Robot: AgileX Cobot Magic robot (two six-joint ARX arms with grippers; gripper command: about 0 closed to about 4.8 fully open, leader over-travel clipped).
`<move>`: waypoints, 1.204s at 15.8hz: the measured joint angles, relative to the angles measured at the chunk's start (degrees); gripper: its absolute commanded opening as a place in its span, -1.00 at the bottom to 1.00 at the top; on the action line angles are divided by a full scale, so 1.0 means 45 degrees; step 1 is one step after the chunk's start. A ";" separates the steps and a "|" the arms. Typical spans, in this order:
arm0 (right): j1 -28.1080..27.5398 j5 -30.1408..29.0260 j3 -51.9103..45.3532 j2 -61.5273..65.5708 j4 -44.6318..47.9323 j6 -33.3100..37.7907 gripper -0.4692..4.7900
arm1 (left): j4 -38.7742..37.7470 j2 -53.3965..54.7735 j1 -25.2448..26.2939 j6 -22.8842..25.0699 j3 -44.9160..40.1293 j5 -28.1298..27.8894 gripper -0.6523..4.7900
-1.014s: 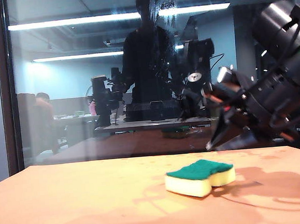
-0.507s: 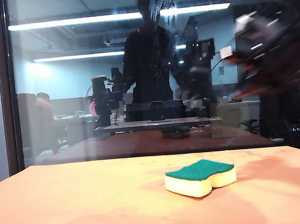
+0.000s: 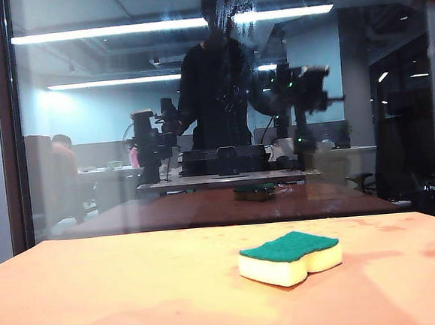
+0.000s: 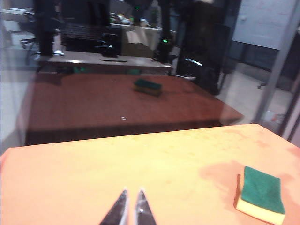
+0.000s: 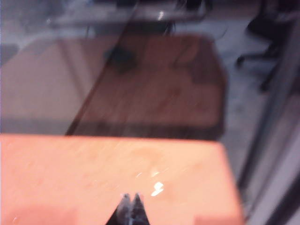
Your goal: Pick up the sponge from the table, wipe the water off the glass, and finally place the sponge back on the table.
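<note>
Left gripper: nearest the camera in its wrist view, well above the table's near part, fingertips together with only a sliver of a gap, holding nothing.
Right gripper: tips pressed together and empty, over bare table near the right edge; this view is blurred, so its height above the surface is hard to judge. It is absent from the exterior view apart from a dark smear at the upper right corner, probably that arm.
Table: orange-tan, with faint damp marks near the glass.
Sponge: lying flat on the table right of centre, green face up, cream body below, free of both grippers.
Sponge from left fingers: in the left wrist view the sponge lies ahead and well off to the right side, apart from the tips.
Sponge from right fingers: not in that wrist view, so no bearing can be read there.
Long axis: runs roughly left to right across the exterior view, slightly angled.
Nearer arm: likely the right, since the sponge sits on its half, though neither is close.
Glass: upright behind the table, mirroring the sponge dimly.
Water: whitish streaks high on the pane, near the reflected head.
Stage: judging by the sponge lying on the table, either not yet picked up or already put back.
</note>
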 measured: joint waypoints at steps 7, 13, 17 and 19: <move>-0.0199 0.0510 -0.1428 -0.3818 -0.1666 -0.1044 -0.84 | 0.0005 0.0000 0.0000 0.1054 0.0000 -0.1083 -0.67; -0.0282 0.1506 -0.4770 -0.6756 -0.0005 -0.0486 -0.84 | 0.0005 0.0000 0.0000 0.1481 0.0000 -0.3109 -0.67; -0.0282 0.1710 -0.5999 -0.7902 0.0005 -0.0350 -0.84 | 0.0204 -0.0005 0.0000 0.1676 0.0000 -0.3395 -0.67; -0.0282 0.1681 -0.6455 -0.8223 -0.0024 -0.0340 -0.84 | 0.0447 -0.0005 0.0000 0.1676 0.0000 -0.3390 -0.67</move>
